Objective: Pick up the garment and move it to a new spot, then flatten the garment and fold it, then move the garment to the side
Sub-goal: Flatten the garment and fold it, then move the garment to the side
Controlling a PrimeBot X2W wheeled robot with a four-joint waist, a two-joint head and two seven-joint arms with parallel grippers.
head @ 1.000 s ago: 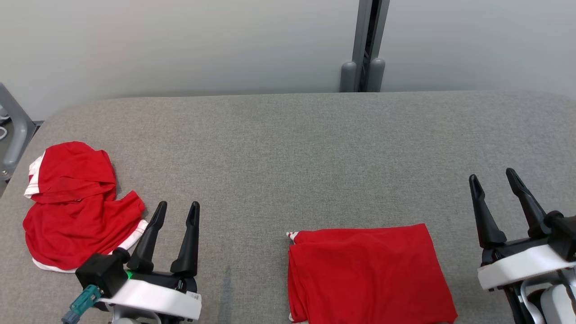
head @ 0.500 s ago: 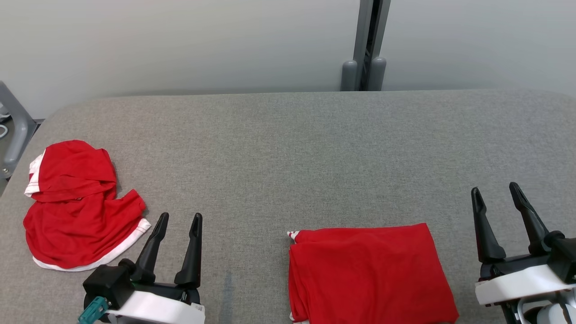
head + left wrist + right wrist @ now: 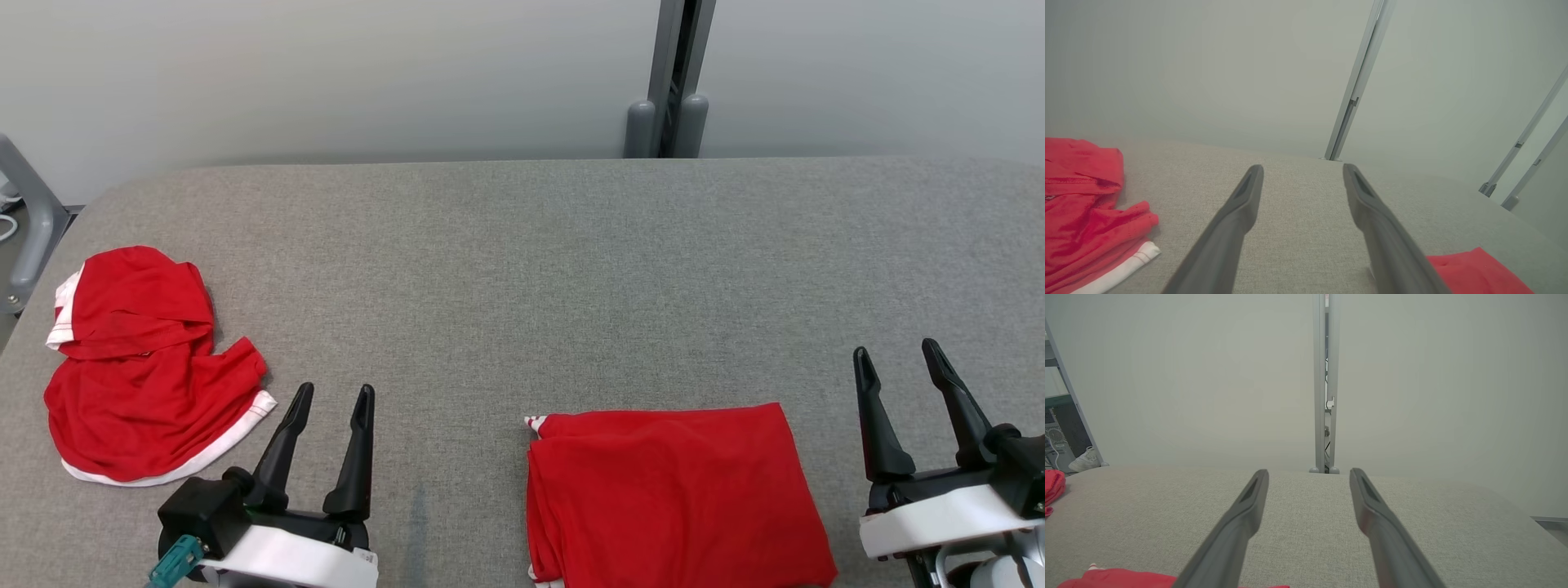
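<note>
Red folded garment [image 3: 673, 494] lies on the tabletop [image 3: 522, 269] between left pincer [image 3: 336, 392] and right pincer [image 3: 894, 351], both spread empty, likely ready for the crumpled garment [image 3: 139, 367].

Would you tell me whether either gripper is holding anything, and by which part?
Nothing is held: the left gripper and right gripper both stand open and empty, fingers clear of the crumpled red garment and the folded red garment.

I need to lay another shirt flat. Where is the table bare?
The table is bare across its far half, from the crumpled garment to the right edge. A narrower strip lies between the left gripper and the folded garment. The near edge is crowded, with the right gripper beside that garment.
</note>
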